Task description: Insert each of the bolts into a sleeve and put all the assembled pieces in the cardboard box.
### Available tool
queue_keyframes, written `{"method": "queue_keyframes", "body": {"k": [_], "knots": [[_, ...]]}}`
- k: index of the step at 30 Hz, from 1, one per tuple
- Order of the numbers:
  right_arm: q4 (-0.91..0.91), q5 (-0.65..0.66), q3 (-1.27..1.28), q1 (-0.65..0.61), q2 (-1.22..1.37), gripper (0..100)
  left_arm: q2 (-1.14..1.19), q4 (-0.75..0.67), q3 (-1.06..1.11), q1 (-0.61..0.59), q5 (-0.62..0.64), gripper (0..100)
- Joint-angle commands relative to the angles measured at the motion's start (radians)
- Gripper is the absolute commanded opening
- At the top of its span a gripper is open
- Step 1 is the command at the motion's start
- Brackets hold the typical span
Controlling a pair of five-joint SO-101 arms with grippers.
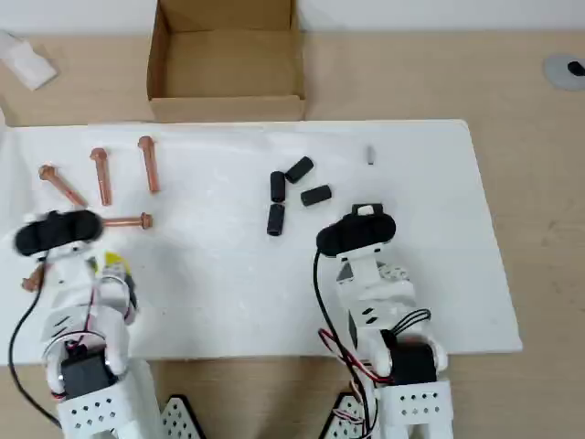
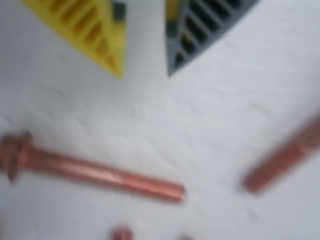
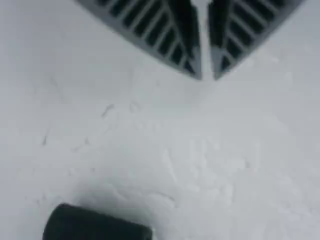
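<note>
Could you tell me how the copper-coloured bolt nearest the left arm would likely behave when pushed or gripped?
The bolt looks like rigid metal, so it should probably stay stiff when gripped. Lying on its side on the white sheet, its round shank may roll, likely curving around its wider head. Its shiny shank might slip.

A robotics lab bench — wooden table (image 1: 539, 183) (white mat (image 1: 228, 293) on top).

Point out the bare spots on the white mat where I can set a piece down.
Bare: the mat strip between bolts and sleeves, running down between left arm and right arm; also the wide stretch right of the right arm. Crowded: the left end around the bolts, and the sleeves ahead of the right arm.
</note>
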Motion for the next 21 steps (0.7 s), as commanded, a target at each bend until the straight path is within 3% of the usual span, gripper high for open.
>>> {"method": "queue_keyframes", "body": {"k": [1, 5, 10, 16, 19, 21], "knots": [[0.003, 0.003, -0.087, -0.01, -0.065, 1.2, 0.113, -0.04, -0.175, -0.031, 0.009, 7], [0.008, 0.017, -0.185, -0.01, -0.016, 1.2, 0.424, -0.052, -0.388, -0.037, 0.018, 7], [0.008, 0.06, -0.406, 0.007, 0.285, 1.2, 0.97, 0.011, -0.809, -0.081, 0.164, 7], [0.132, 0.075, -0.957, 0.013, 0.892, 1.2, 1.575, 0.227, -1.359, -0.135, 0.284, 8], [0.292, 0.241, -1.287, 0.012, 1.176, 1.2, 1.788, 0.353, -1.614, -0.13, 0.334, 10], [0.37, 0.275, -1.465, -0.007, 1.33, 1.2, 1.894, 0.408, -1.763, -0.129, 0.354, 11]]}}
